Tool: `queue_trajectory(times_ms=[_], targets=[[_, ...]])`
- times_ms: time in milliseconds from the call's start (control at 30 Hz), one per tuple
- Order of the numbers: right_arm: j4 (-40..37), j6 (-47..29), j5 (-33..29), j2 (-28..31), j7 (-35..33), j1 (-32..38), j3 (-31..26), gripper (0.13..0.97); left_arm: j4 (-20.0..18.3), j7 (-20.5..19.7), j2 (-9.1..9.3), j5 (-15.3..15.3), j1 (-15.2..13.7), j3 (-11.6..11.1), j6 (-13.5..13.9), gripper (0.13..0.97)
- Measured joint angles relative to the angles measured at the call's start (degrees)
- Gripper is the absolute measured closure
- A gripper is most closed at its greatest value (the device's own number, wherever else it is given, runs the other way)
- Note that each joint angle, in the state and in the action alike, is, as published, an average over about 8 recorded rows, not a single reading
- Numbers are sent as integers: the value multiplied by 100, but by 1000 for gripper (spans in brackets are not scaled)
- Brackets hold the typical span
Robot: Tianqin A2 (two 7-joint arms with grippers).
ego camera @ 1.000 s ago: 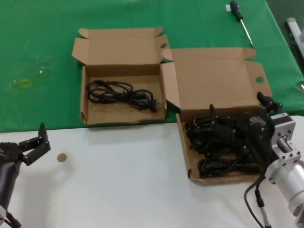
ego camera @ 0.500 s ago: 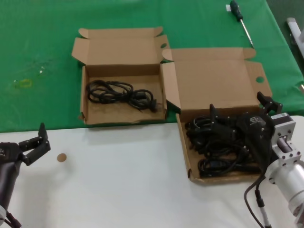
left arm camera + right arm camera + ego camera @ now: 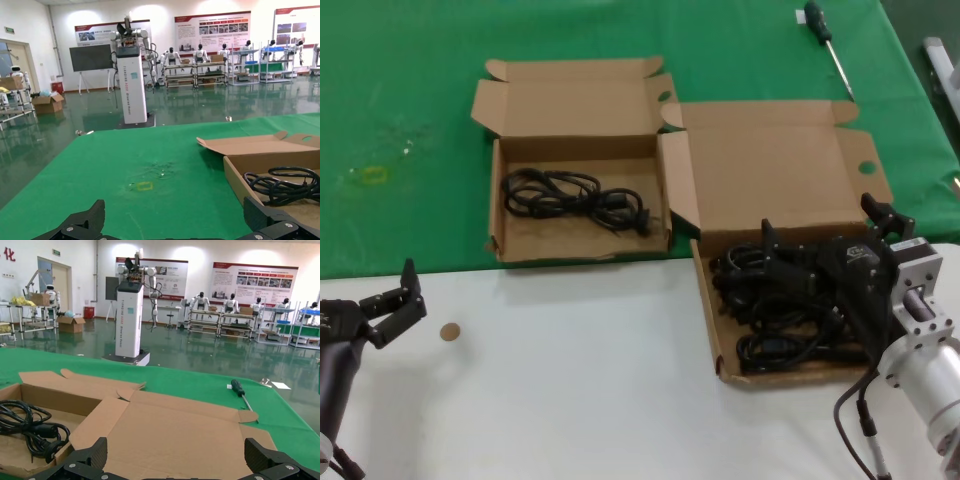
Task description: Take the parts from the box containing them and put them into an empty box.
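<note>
The larger box (image 3: 770, 170) stands open at the right, with several black cord bundles (image 3: 760, 345) in its tray. My right gripper (image 3: 818, 218) hangs open and empty just above those cords; in its wrist view (image 3: 177, 456) the jaws stand wide apart in front of the box's lid (image 3: 180, 430). The smaller box (image 3: 570, 105) sits open to the left and holds one cord bundle (image 3: 575, 195), which also shows in the left wrist view (image 3: 285, 182) and the right wrist view (image 3: 30, 432). My left gripper (image 3: 412, 290) is open and idle at the table's near left.
A black-handled screwdriver (image 3: 825, 40) lies on the green cloth (image 3: 400, 100) behind the larger box. A small brown disc (image 3: 449, 332) lies on the white table (image 3: 570, 390) near my left gripper. The two boxes touch side by side.
</note>
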Motion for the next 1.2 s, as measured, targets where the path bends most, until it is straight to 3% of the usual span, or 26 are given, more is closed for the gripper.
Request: queue_trajectory(times_ms=[1200], targets=[[0,0,0,0,0,0,0,129,0,0,0,0,0,0,0,132]])
